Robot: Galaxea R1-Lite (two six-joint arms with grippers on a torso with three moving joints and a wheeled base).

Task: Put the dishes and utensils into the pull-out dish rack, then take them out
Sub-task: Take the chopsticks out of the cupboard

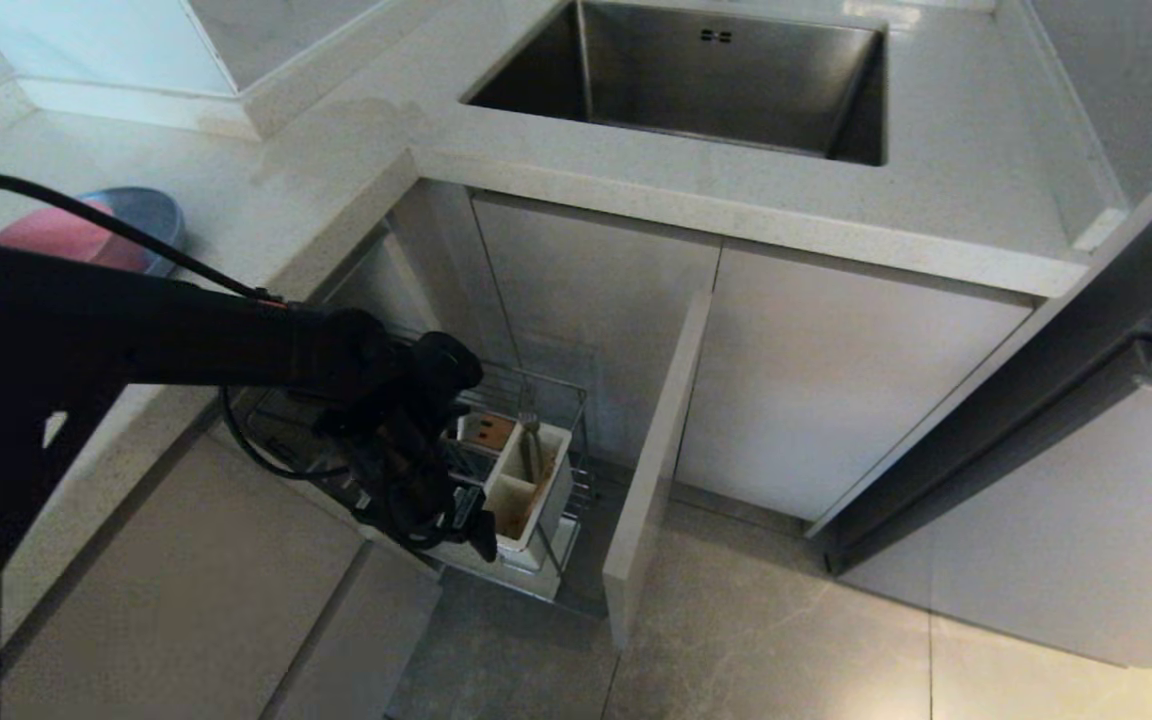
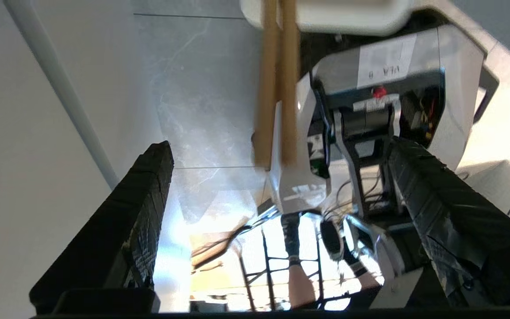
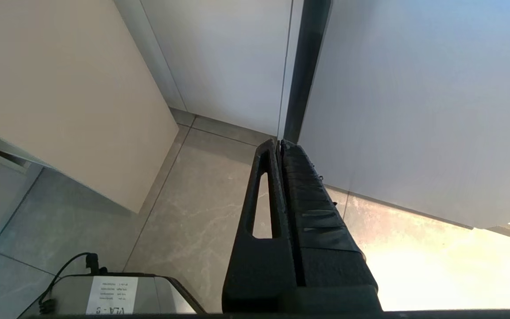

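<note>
A pale stone kitchen counter [image 1: 316, 190] with a steel sink [image 1: 706, 80] runs above beige cabinets. Below it, the pull-out dish rack [image 1: 576, 480] stands drawn out, its white utensil box [image 1: 536, 490] holding a fork [image 1: 529, 440]. The left gripper [image 1: 471, 515] hangs beside the box, fingers spread wide, near the wooden chopsticks [image 2: 277, 84]. A pink bowl [image 1: 51, 235] sits in the blue plate [image 1: 151, 205] on the counter. The right gripper [image 3: 280, 148], pressed closed and empty, hangs low over the floor.
</note>
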